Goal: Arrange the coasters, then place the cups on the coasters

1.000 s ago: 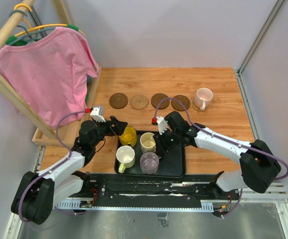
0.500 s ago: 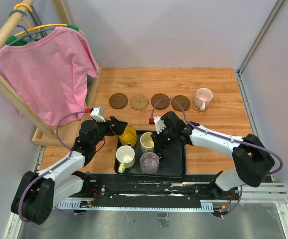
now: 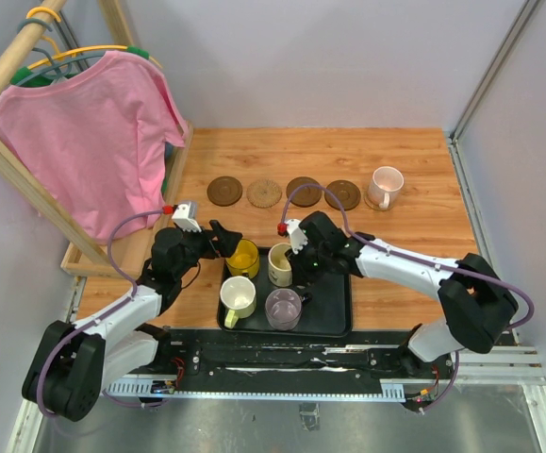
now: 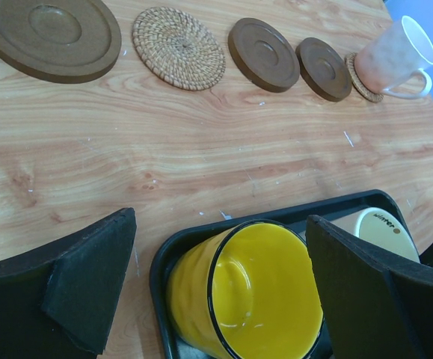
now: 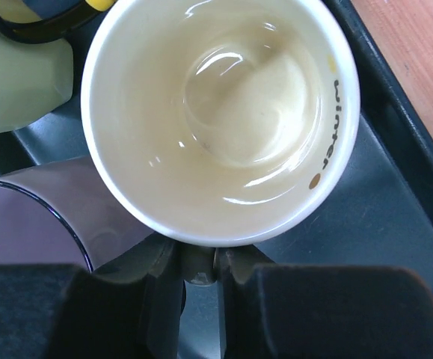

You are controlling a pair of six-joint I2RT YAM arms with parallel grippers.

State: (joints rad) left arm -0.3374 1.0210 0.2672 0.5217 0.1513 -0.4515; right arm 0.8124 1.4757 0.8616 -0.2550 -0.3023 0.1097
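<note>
My R pincer clenches cream cup by its handle; next lift clear, carry to far-edge coaster. L pincer released.

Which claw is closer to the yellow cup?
Left. The left claw is open, with its fingers beside the yellow cup in the tray. The right claw is farther off, pinching the handle of the cream cup.

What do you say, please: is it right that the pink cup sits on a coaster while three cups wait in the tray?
Not quite: the top view shows four cups in the tray, not three; the pink cup does sit on a coaster.
</note>
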